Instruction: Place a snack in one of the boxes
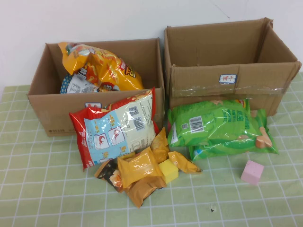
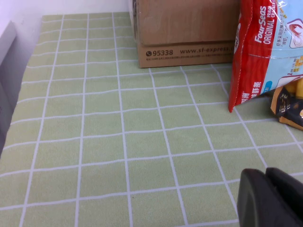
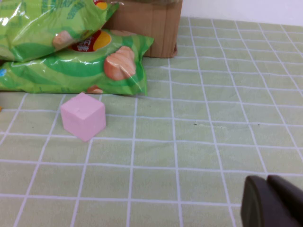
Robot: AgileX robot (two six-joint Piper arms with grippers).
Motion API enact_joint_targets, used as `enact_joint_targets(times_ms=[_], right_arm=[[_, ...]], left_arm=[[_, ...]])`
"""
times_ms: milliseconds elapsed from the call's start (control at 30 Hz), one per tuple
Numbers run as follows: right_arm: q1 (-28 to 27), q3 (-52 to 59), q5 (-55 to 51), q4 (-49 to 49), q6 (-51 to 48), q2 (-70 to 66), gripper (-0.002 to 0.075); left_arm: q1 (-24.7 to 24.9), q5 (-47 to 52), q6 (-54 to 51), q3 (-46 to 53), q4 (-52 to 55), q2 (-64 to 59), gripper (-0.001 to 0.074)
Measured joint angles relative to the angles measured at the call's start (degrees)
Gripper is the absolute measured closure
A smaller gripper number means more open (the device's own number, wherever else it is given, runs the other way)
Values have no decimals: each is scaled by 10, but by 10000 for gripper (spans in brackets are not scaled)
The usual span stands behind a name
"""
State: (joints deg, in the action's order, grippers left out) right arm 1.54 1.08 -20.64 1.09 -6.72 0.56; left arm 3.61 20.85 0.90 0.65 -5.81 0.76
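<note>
The left gripper is clenched on nothing, its dark fingers pressed together low over the green checked tablecloth. Ahead of its jaws and a little to one side stands the red and blue snack bag, upright and leaning against the left cardboard box; just beside that bag's foot lies a dark small packet. The right gripper is likewise clenched and holds nothing, hovering low above the cloth. Ahead of its jaws and off to one side sits the pink cube, apart from the fingers, and just beyond the cube lie two green snack bags, stacked and touching the right cardboard box. From the high view, neither arm shows. The left box already holds a yellow-orange snack bag that juts above its rim, while the right box shows bare cardboard inside. Between the bags, a heap of small orange packets surrounds a yellow cube
</note>
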Motion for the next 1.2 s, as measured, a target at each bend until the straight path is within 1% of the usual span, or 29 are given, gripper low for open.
enact_joint_targets(times_ms=[767,1200], right_arm=[[0,0,0,0,0,0,726],[0,0,0,0,0,0,726]], left_arm=[[0,0,-2,0,7,0,737],[0,-9,-22,0,18,0,737]])
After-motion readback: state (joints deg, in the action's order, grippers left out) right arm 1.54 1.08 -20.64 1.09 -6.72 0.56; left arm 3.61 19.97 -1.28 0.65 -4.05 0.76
